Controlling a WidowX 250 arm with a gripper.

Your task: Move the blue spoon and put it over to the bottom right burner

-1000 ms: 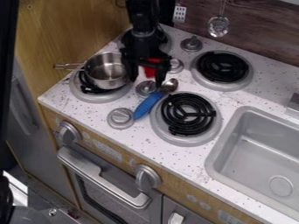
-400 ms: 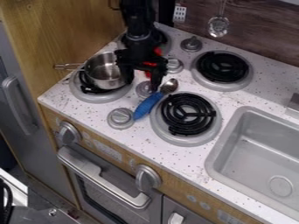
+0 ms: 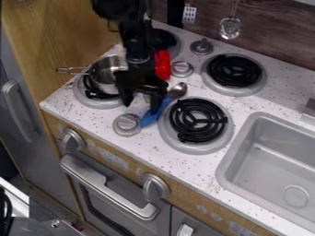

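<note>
My gripper (image 3: 141,103) hangs over the left-centre of the stovetop with its fingers apart. One finger stands left of the blue spoon's handle, and the other overlaps the handle's upper part. The blue spoon (image 3: 148,119) lies diagonally on the white counter, its metal bowl up and to the right, its blue handle end beside a grey knob. It rests along the left rim of the bottom right burner (image 3: 198,120), which has a black coil and bears nothing on top. Whether the finger touches the handle, I cannot tell.
A metal pot (image 3: 102,76) sits on the left front burner, close beside the gripper. Behind the gripper is a red object (image 3: 163,64). Grey knobs (image 3: 126,125) stand between the burners. The sink (image 3: 277,152) lies to the right.
The gripper has come forward and somewhat left, from behind the spoon to over its handle. More of the red object is uncovered. The spoon and pot have stayed put.
</note>
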